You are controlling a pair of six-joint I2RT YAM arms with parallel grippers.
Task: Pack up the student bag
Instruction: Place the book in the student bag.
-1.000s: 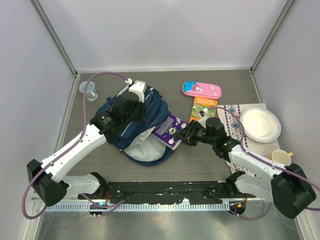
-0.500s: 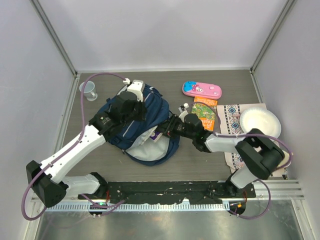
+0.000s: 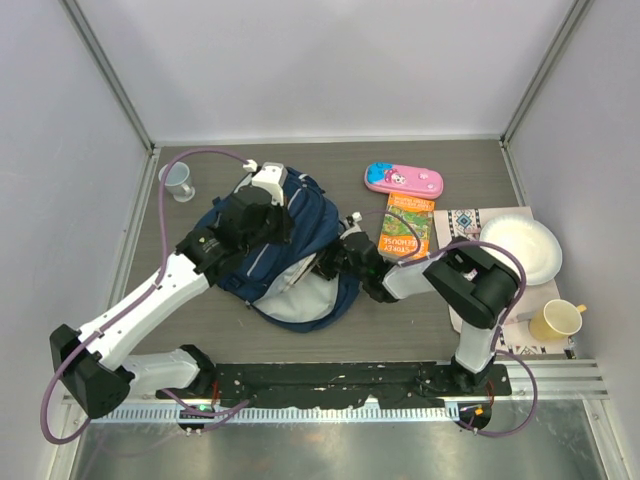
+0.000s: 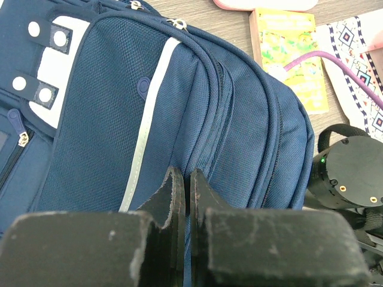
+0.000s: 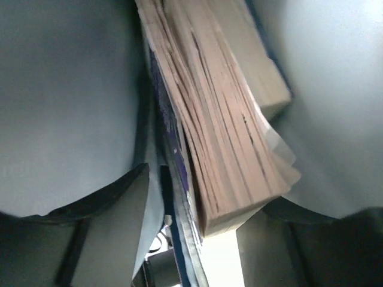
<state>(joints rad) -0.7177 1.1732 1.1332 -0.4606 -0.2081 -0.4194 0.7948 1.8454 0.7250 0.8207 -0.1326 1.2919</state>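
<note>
Backpack (image 3: 305,218) is lying left of centre on the desk (image 3: 400,325), mouth facing near-right, pale lining showing. Left hand (image 4: 183,179) is pressing its fingers together on the bag's top fabric, seemingly propping the mouth open. Right hand (image 3: 335,262) is sitting inside the mouth, fingers apart on either side of a book (image 5: 221,137) and looking loose on it. How deep the book is sitting, cannot tell.

Risks:
- Pulling the right hand out could drag the book back with it, with a finger catching the cover or loose pages and creasing them.
- If the left pinch slips, the flap drops on the right wrist.
- Orange book (image 3: 405,228) and pink pencil case (image 3: 403,180) are lying just right of the bag, so a wide swing could knock them.
</note>
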